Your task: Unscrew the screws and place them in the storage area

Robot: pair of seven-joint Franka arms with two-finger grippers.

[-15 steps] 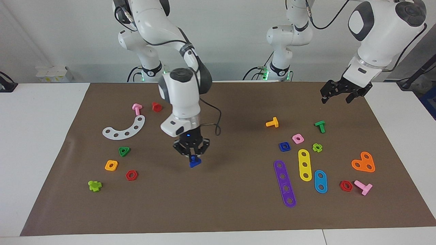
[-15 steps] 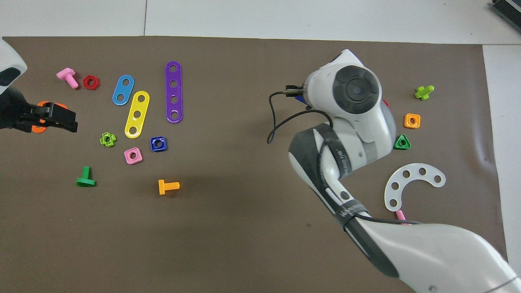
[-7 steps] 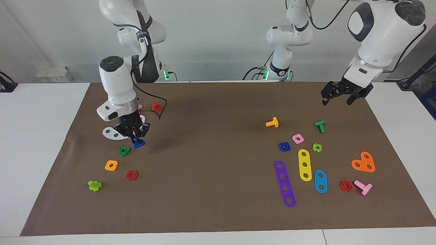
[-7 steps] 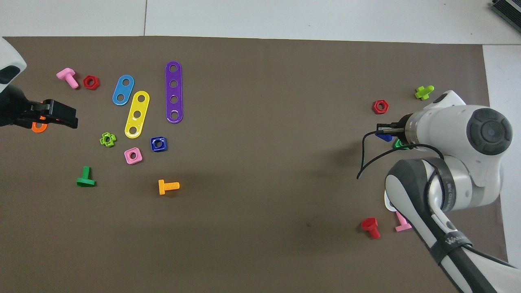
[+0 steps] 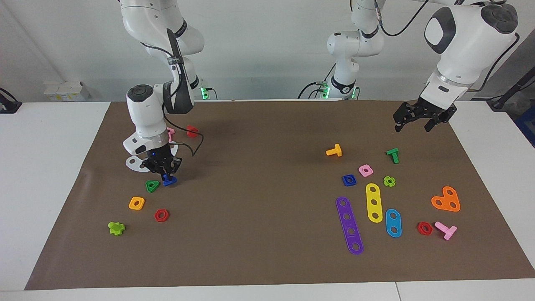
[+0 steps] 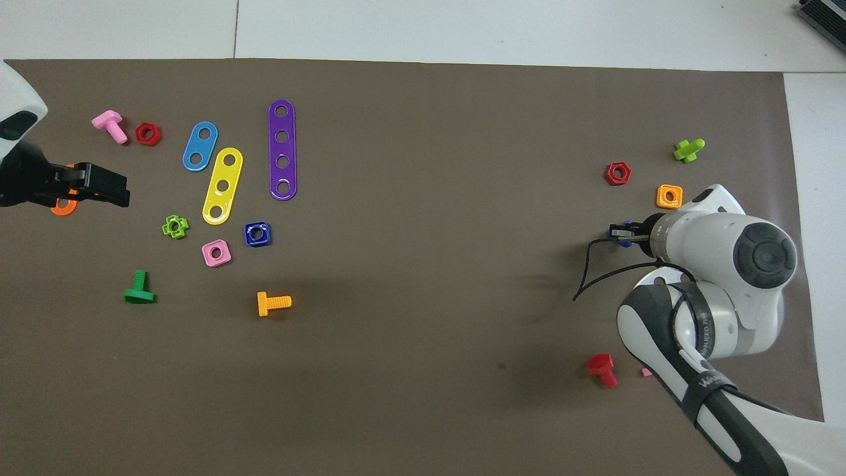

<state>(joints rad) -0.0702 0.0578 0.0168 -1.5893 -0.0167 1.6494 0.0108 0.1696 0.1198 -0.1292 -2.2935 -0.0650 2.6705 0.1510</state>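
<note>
1. Blue bolt (image 5: pixel 169 180), a small glossy plastic piece with a triangular head, sits low over the brown mat (image 5: pixel 267 259) toward the right arm's end of the table, pinched between the closed fingers of the right gripper (image 5: pixel 164 172). Whether it touches the mat cannot be told.
2. Just beside it lies a green triangular nut (image 5: pixel 152 185) with a round hole. Farther from the robots come an orange square nut (image 5: pixel 136 203), a red hexagonal nut (image 5: pixel 161 215) and a lime cross-shaped piece (image 5: pixel 116 228).
3. A flat white curved strip (image 5: pixel 134 163) with holes lies partly hidden under the right arm, and a red bolt (image 5: pixel 192 131) lies nearer to the robots.
4. Toward the left arm's end, the matching blue square nut (image 5: pixel 348 180) with its round hole rests flat on the mat, beside a pink square nut (image 5: pixel 365 170) and nearer to the robots than the long purple four-hole strip (image 5: pixel 350 225).
5. An orange T-shaped bolt (image 5: pixel 334 151) and a green T-shaped bolt (image 5: pixel 393 155) lie on their sides nearer to the robots.
6. A yellow strip (image 5: pixel 374 202) and a light-blue strip (image 5: pixel 393 223) lie side by side, well apart from the held bolt.
7. The left gripper (image 5: pixel 422 120) hangs over the mat's edge, its black fingers spread and holding nothing.
</note>
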